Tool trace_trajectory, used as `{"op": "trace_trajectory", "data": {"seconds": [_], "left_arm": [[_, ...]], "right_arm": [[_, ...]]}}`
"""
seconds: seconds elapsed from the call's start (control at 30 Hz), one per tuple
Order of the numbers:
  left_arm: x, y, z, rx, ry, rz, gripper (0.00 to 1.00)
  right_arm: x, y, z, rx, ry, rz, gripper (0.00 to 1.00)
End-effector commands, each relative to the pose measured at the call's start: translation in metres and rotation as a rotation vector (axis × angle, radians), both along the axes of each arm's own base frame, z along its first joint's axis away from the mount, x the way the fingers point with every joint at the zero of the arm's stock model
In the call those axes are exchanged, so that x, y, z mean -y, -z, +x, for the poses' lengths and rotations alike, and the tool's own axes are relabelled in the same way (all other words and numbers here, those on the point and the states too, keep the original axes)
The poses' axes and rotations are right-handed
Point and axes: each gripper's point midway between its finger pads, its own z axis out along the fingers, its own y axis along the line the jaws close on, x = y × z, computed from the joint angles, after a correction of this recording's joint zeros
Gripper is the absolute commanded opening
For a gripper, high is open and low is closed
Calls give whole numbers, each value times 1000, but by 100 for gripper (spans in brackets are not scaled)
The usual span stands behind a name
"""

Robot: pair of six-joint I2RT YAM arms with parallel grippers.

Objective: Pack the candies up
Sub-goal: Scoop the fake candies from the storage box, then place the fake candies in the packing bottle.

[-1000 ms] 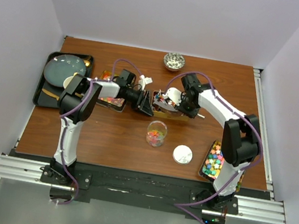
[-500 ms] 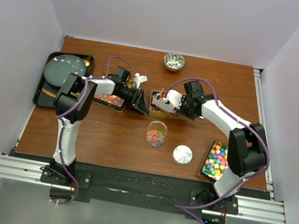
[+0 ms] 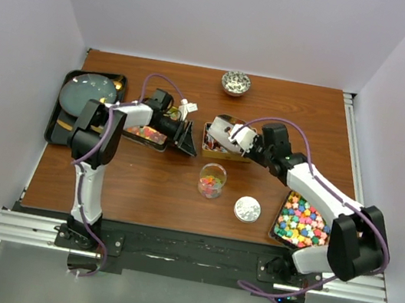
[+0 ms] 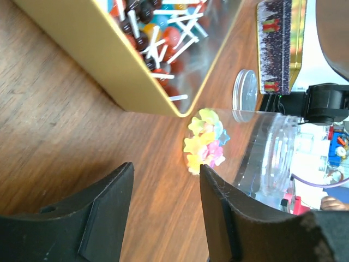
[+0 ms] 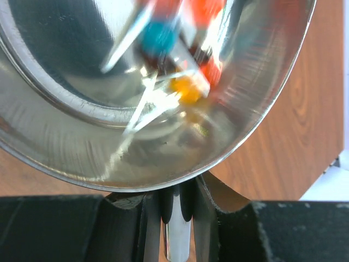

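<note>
A gold tin (image 3: 217,149) at mid-table holds red, blue and orange wrapped candies on white sticks (image 4: 158,30). My right gripper (image 3: 247,143) is shut on the handle of a shiny metal scoop (image 5: 163,93) held over the tin's right side, with a few such candies (image 5: 188,90) in it. My left gripper (image 3: 187,136) is open and empty, just left of the tin. A clear jar (image 3: 212,180) stands in front of the tin with pink and yellow candies (image 4: 204,144) at its bottom. Star-shaped candies fill a tray (image 3: 301,221) at right. Gummies lie in a tray (image 3: 147,135) under my left wrist.
The jar's round lid (image 3: 247,209) lies right of the jar. A patterned bowl (image 3: 236,83) sits at the back. A black tray (image 3: 66,109) with a dark plate is at far left. The printed side of the candy tray at right shows beyond the jar.
The right arm has swung down and right, uncovering the star candy tray, while its gripper keeps the scoop at the tin. The left gripper has drawn back a little to the left.
</note>
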Motion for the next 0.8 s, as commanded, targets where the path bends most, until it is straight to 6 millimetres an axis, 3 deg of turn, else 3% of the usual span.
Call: {"op": "trace_trajectory", "data": {"seconds": [0.0,0.4,0.77], "left_arm": [[7,-41,10,118,22,-57,57],[0,-56,24,203,-44,36,62],[-2,-57,36,237,-78,72,62]], "right_arm": [[-6,-37,9,131,-26,46,0],[30,-60,-27,129,-296,-330,0],[37,-85,-26,159,-385,-521,0]]}}
